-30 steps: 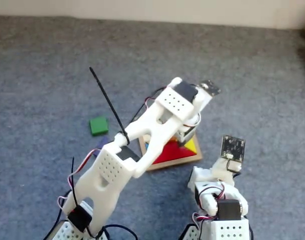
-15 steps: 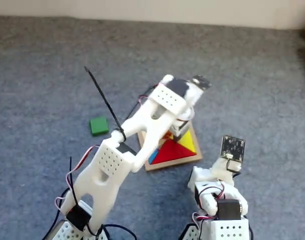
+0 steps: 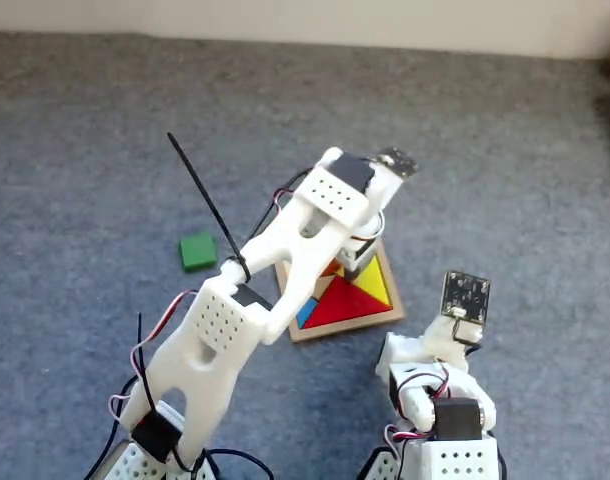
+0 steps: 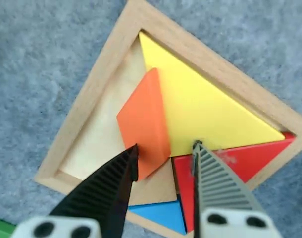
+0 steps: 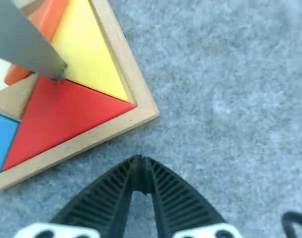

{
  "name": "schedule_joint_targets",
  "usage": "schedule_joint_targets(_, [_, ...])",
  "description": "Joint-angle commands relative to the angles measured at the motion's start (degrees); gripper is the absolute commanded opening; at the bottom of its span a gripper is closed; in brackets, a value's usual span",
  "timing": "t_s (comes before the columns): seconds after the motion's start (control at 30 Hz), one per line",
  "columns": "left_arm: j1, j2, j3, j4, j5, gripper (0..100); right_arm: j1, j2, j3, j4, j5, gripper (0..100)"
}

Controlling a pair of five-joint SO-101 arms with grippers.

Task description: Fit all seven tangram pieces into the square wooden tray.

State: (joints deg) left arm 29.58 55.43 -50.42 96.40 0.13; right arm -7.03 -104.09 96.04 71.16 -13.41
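The grey carpet (image 3: pixel 105 130) is soft and fuzzy. On it sits the square wooden tray (image 4: pixel 96 84), which has a pale, smooth rim. Inside, a big yellow triangle (image 4: pixel 205 109) and a big red triangle (image 4: pixel 240 158) lie flat, side by side. The orange piece (image 4: pixel 143 129) is a slanted shape with four sides. It is in the tray too, but it looks tipped, with one edge up on the yellow one. A small blue piece (image 4: pixel 158 213) sits in the tray next to the red one. A small green square (image 3: pixel 197 250) lies out on the carpet, apart from the tray.

The left gripper (image 4: pixel 165 148) hangs over the tray with its jaws apart. One jaw is on each side of the orange piece's corner, and they are not squeezing it. The right gripper (image 5: pixel 141 171) is pinched closed on nothing, over the carpet just beside the tray.

I think the pieces are light, hard and thin. The paint looks smooth, so they may slip. The orange one is best pinched across its two long straight sides.
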Motion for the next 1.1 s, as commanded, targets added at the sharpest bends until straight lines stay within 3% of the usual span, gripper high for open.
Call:
schedule_joint_targets(0.0, [-1.3,1.5,-0.7,-2.4,0.4,18,0.7,-1.0,7.3,0.3,0.3,0.6])
schedule_joint_targets(0.7, [-4.6,1.6,-8.6,-1.1,-2.4,2,0.7,-1.0,7.3,0.3,0.3,0.6])
schedule_joint_targets(0.83, [-6.0,1.9,-12.0,1.1,-2.5,5,0.7,-1.0,7.3,0.3,0.3,0.6])
schedule_joint_targets(1.0, [-8.6,2.0,-12.0,1.3,-2.2,22,0.7,-1.0,7.3,0.3,0.3,0.6])
schedule_joint_targets(1.07, [-9.7,1.8,-12.4,1.1,-2.2,22,0.7,-1.0,7.3,0.3,0.3,0.6])
